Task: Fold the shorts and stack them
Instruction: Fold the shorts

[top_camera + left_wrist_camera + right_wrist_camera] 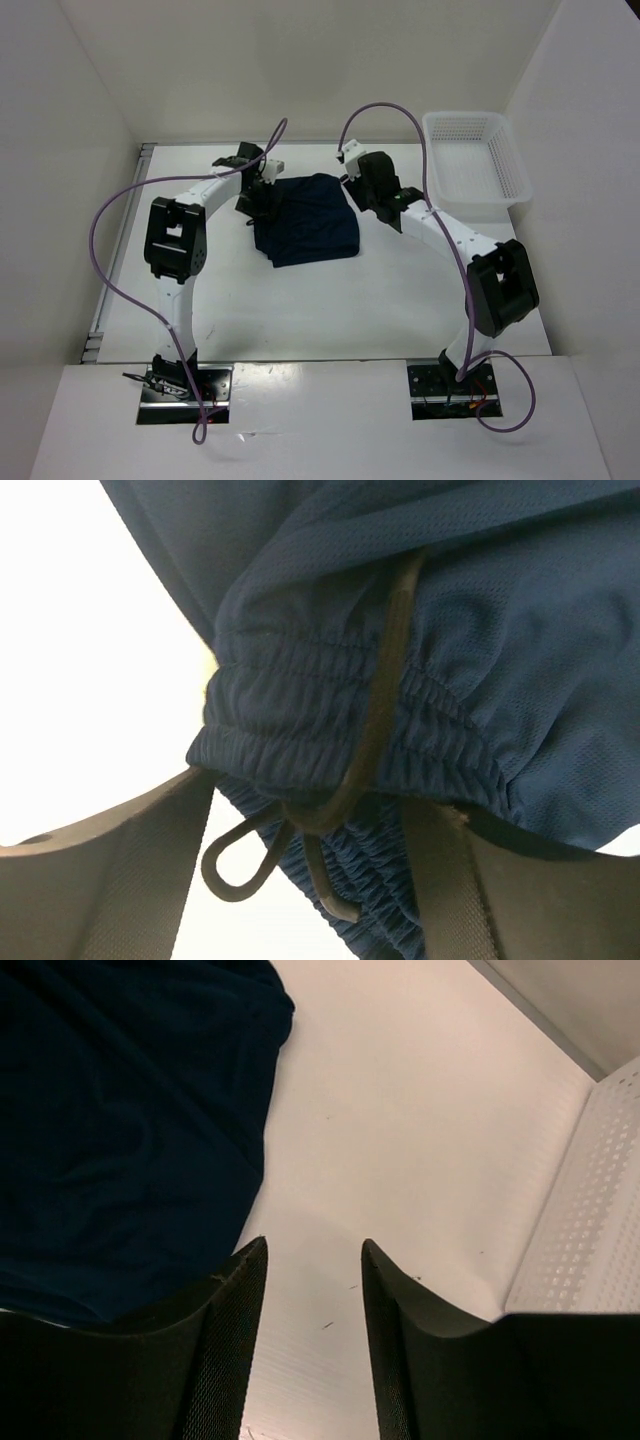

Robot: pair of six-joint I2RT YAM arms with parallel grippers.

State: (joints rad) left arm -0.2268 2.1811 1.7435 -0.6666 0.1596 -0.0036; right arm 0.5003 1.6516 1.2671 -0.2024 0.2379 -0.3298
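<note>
The dark navy shorts point(310, 220) lie folded into a rough square in the middle of the table. My left gripper point(258, 197) is at their left edge. In the left wrist view its jaws stand wide apart around the gathered waistband point(330, 730) and the dark drawstring point(375, 720), and bare table shows between the left finger point(130, 860) and the cloth, so the gripper point(320, 800) is open. My right gripper point(362, 182) is just off the shorts' far right corner. In its wrist view that gripper point(315, 1245) is open over bare table, with the shorts point(120, 1130) to its left.
A white mesh basket point(475, 160) stands at the back right, and its wall point(580, 1220) shows to the right of the right gripper. White walls enclose the table on three sides. Purple cables arch over both arms.
</note>
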